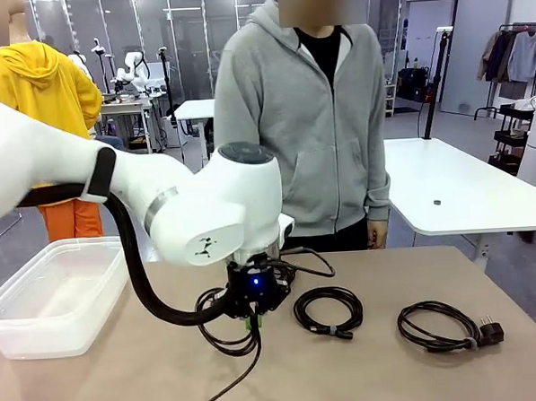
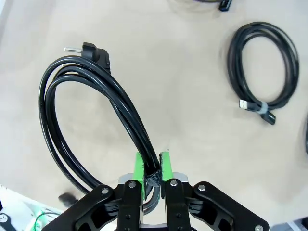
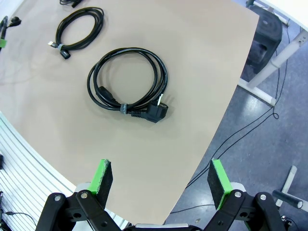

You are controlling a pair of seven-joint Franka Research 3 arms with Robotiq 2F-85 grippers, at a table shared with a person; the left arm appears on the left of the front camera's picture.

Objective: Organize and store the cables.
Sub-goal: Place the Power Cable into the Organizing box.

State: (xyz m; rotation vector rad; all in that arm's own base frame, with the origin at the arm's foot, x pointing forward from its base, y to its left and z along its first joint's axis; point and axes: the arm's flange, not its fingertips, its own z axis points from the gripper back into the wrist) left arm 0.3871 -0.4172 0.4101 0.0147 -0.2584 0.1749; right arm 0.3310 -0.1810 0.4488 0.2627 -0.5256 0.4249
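Left gripper (image 2: pixel 152 168) clamped on one coiled cable (image 2: pixel 124 115) at its tie, mid-table (image 1: pixel 394 373) near the front edge. Right gripper (image 3: pixel 160 166) spread wide (nothing held) over the right edge. Small coil (image 2: pixel 260 108) and plugged coil (image 3: pixel 155 112) lie between.

I have bare table (image 1: pixel 107 380) to pass between the clear bin (image 1: pixel 48 297) at the left edge and my left arm (image 1: pixel 196 204), which blocks the middle, its held cable (image 1: pixel 229 346) trailing toward the near edge. Rightward, the smaller cable (image 1: pixel 328 310) and the plugged cable (image 1: pixel 439 326) lie apart, clear strip between. A person (image 1: pixel 323 135) lines the far edge.
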